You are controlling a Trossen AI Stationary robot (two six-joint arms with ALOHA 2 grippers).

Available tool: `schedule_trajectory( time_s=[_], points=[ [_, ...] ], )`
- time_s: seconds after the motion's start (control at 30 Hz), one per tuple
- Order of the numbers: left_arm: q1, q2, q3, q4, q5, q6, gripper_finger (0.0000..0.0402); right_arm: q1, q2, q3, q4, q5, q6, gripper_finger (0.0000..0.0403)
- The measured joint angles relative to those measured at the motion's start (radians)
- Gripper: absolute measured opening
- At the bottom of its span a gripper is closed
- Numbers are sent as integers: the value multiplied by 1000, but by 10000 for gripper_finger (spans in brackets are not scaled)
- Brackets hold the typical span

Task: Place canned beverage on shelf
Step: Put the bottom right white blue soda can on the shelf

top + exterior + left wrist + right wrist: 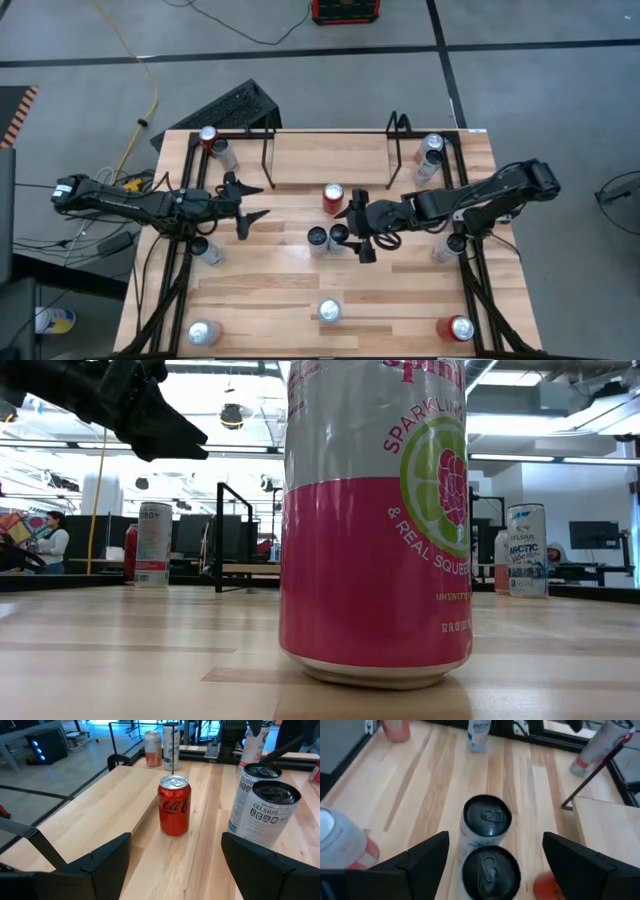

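The shelf [330, 155], a light wood board between thin black rod uprights, stands at the table's far edge. A red cola can [332, 197] [174, 805] stands upright on the table just in front of it. Nearer, two black-topped Celsius cans [318, 238] [339, 236] stand side by side. My right gripper [360, 226] [495, 837] is open, a finger on either side of the closer Celsius can [490, 867] without touching it. My left gripper [244, 202] [176, 840] hangs open left of the cans, pointing at the red can, with nothing between its fingers.
More cans stand at the far left [212, 142], the far right [430, 152], both sides [205, 250] [445, 245] and along the near edge [200, 332] [458, 328]. A pink can [375, 520] stands close to the low camera. Black rails [165, 270] run along both sides.
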Motion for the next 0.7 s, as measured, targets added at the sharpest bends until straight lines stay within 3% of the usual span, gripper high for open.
schedule_trajectory(
  time_s=[0.7],
  points=[
    [0, 0, 0, 3, -5, 0, 297, -20, 86, -2, -29, 0, 71, 361]
  ],
)
